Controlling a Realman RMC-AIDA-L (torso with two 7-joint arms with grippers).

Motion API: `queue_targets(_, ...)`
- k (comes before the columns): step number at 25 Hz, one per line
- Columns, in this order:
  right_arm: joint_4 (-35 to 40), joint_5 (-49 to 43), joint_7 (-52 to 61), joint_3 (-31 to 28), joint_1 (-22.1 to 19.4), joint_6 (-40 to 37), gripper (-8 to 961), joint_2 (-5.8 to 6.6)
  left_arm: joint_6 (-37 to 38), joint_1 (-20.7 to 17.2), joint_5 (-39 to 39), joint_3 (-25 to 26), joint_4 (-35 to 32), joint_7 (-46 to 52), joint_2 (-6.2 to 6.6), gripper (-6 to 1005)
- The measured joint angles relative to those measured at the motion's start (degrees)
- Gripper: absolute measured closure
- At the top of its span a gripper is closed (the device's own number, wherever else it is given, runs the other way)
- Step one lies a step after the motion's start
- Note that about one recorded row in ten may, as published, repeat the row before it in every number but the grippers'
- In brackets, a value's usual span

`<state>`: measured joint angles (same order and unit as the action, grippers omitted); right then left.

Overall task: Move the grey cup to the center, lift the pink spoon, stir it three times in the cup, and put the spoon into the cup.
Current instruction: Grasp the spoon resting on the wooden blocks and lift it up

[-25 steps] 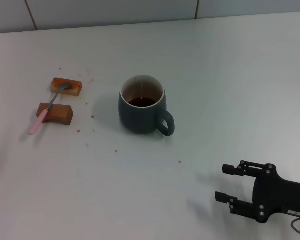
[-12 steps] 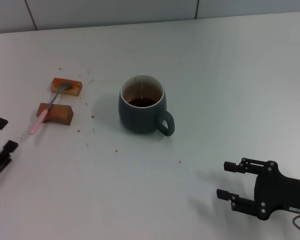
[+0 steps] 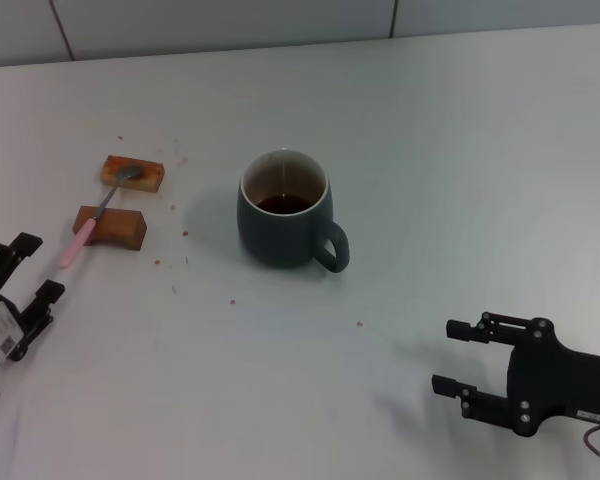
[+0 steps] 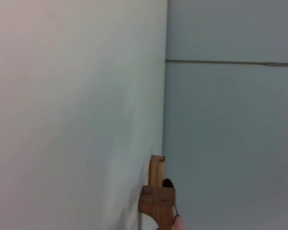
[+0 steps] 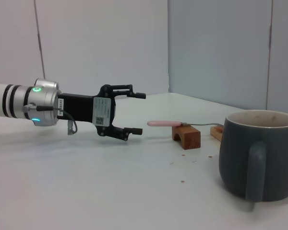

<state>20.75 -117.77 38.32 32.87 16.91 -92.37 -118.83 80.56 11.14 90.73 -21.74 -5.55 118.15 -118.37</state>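
The grey cup (image 3: 284, 208) stands upright on the white table (image 3: 430, 160), handle toward the robot and its right, dark brown residue inside. To the cup's left, the pink spoon (image 3: 98, 218) lies bridged across two wooden blocks (image 3: 111, 227): metal bowl on the block farther from the robot, pink handle overhanging the nearer block, its long axis running away from the robot and slanting toward the cup.

The right wrist view shows, as the head view does not, the handle raised off the table, with the left hand (image 5: 133, 113) level with it and just short of its tip, fingers spread wide and empty. A white label on that hand is unreadable. The right hand (image 3: 458, 357) hovers well to the cup's near right, released and empty.
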Motion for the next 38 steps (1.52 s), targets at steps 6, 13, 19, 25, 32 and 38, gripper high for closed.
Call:
queue_targets(6, 0.00, 0.00, 0.00, 0.00, 0.15, 0.00, 328, -0.03, -0.49, 1.07, 0.00, 0.52, 0.81, 0.06, -0.12, 191)
queue_targets(13, 0.00, 0.00, 0.02, 0.00, 0.14, 0.04, 328, -0.09, -2.32, 2.44, 0.02, 0.66, 1.83, 0.04, -0.12, 191)
queue_targets(19, -0.01, 0.00, 0.15, 0.00, 0.27, 0.15, 329, -0.09, -3.47, 3.62, 0.06, 1.25, 2.38, -0.21, -0.18, 191)
queue_targets(25, -0.01, 0.00, 0.41, 0.00, 0.52, 0.15, 329, -0.09, -4.89, 4.56, 0.06, 1.34, 2.77, -0.23, -0.20, 192)
queue_targets(32, -0.01, 0.00, 0.52, 0.00, 0.91, 0.26, 329, -0.09, -6.22, 5.86, 0.06, 1.71, 3.06, -0.22, -0.29, 192)
queue_targets(38, 0.00, 0.04, 0.57, -0.01, 1.17, 0.34, 329, -0.09, -7.14, 6.65, 0.05, 1.91, 3.44, -0.29, -0.29, 192)
